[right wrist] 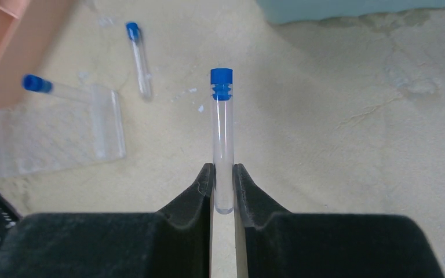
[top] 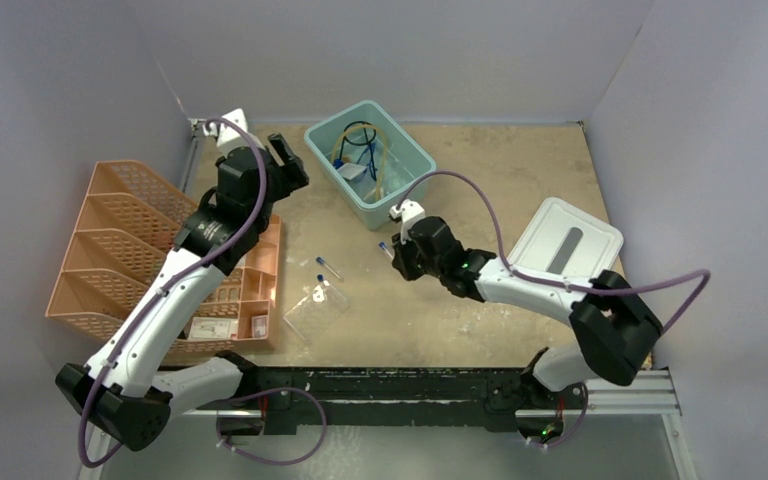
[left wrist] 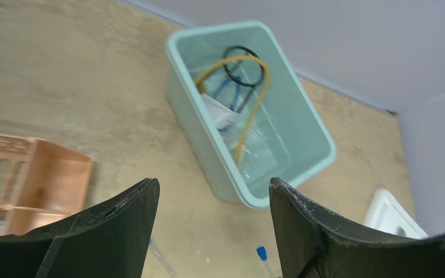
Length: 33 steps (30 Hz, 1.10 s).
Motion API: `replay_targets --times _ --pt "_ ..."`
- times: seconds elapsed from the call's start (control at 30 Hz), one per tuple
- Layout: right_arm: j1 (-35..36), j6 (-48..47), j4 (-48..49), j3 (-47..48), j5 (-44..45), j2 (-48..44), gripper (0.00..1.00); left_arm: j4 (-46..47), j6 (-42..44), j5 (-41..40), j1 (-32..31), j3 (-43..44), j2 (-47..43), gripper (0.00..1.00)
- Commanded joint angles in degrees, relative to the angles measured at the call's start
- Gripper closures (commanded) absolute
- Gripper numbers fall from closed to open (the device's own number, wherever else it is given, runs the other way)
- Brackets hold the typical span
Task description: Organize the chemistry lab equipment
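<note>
My right gripper (right wrist: 223, 174) is shut on the lower end of a clear blue-capped tube (right wrist: 222, 116), which points away from the fingers over the table. In the top view this gripper (top: 397, 250) is just below the teal bin (top: 322, 150). A second tube (right wrist: 139, 52) lies loose on the table. A third tube (right wrist: 52, 87) rests at the edge of the flat clear rack (right wrist: 58, 139). My left gripper (left wrist: 214, 185) is open and holds nothing, raised left of the bin (left wrist: 301, 168). Inside the bin lie amber rubber tubing (left wrist: 255, 92), a black wire ring (left wrist: 243, 58) and blue-framed glasses (left wrist: 229, 92).
The orange mesh organizer (top: 130, 240) with its compartment tray (top: 245, 300) stands at the left. The pale grey lid (top: 565, 240) lies at the right, beside the right arm. Grey walls close in the table on three sides.
</note>
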Motion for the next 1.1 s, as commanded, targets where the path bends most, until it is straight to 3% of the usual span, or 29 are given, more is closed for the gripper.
replay_targets --times 0.0,0.27,0.4,0.6,0.73,0.9,1.07 --pt "-2.8 4.7 0.9 0.6 -4.7 -8.1 0.95 6.8 -5.2 17.0 0.4 -2.3 0.8 0.32" --pt "-3.5 4.1 -0.7 6.4 -12.8 -13.8 0.94 12.9 -11.9 37.1 0.4 -6.8 -0.3 0.28" --pt "-3.5 3.1 0.7 6.6 -16.7 -14.4 0.94 4.1 -19.9 39.1 0.4 -2.9 4.0 0.27" --pt "-3.5 2.3 4.3 6.1 -20.1 -13.9 0.94 10.8 -30.6 46.7 0.4 -8.8 4.6 0.30" --pt "-3.5 1.9 5.4 6.0 -20.8 -13.1 0.94 7.1 -29.7 46.4 0.4 -9.1 5.9 0.40" --pt "-3.4 1.5 6.8 5.6 -21.2 -12.1 0.94 7.7 -29.4 47.7 0.4 -10.5 6.4 0.57" --pt "-3.4 1.5 7.0 5.2 -21.1 -11.6 0.95 8.0 -29.5 48.5 0.4 -10.5 6.3 0.69"
